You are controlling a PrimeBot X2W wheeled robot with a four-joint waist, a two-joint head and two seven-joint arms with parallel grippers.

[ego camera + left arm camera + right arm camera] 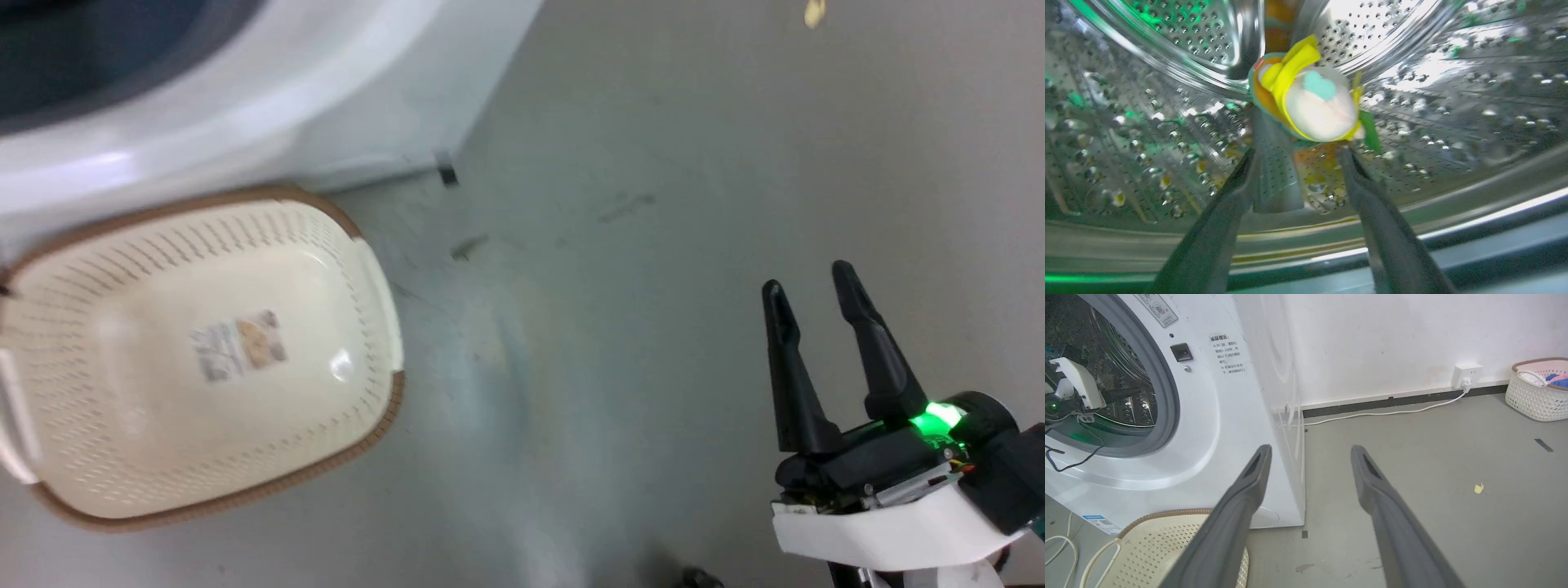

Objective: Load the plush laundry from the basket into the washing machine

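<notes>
The plush laundry [1312, 100], a small doll in yellow with an orange hat and a pale round face, lies inside the shiny perforated drum [1453, 102] of the washing machine [1229, 416]. My left gripper [1298, 153] is open, and the doll sits just beyond its spread fingertips. The left arm's pale wrist [1079, 381] reaches in through the grey door ring [1167, 396]. The cream basket [163, 425] stands on the floor in front of the washing machine [326, 98], with a label [239, 345] on its base. My right gripper [812, 286] hangs open over the floor, holding nothing.
In the right wrist view, a second white basket [1539, 396] with coloured clothes stands by the far wall. A wall socket [1468, 371] feeds a white cable [1380, 413] along the skirting. A yellow scrap [1479, 488] lies on the grey floor. White cords [1061, 543] lie beside the cream basket [1167, 547].
</notes>
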